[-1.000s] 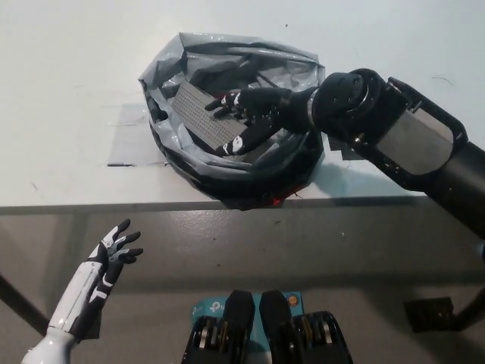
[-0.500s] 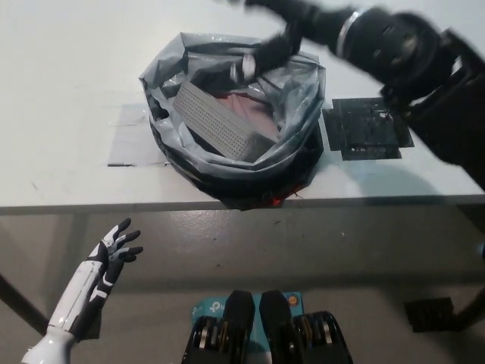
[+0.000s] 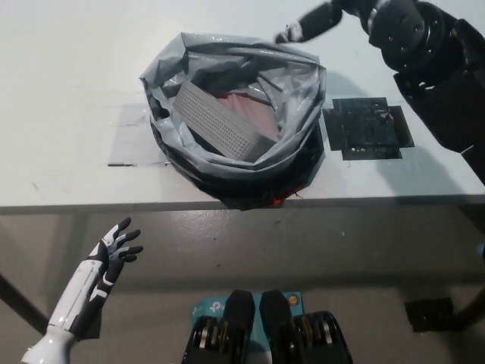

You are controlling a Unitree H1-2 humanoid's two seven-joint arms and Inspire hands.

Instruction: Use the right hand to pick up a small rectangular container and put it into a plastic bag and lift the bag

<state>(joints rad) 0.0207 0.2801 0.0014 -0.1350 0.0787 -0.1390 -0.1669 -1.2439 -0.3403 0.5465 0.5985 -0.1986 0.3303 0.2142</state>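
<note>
While my right hand (image 3: pixel 311 23) hovers over the bag's far rim holding nothing, fingers apart, the grey container (image 3: pixel 223 125) lies tilted inside the plastic bag (image 3: pixel 163 72); left hand (image 3: pixel 114 254) open, low by the table (image 3: pixel 68 91) edge

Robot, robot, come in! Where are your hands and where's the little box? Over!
Black right hand above far rim of grey plastic bag, holding nothing. White left hand open, below table edge. Small grey rectangular container inside bag. Nothing blocking.
</note>
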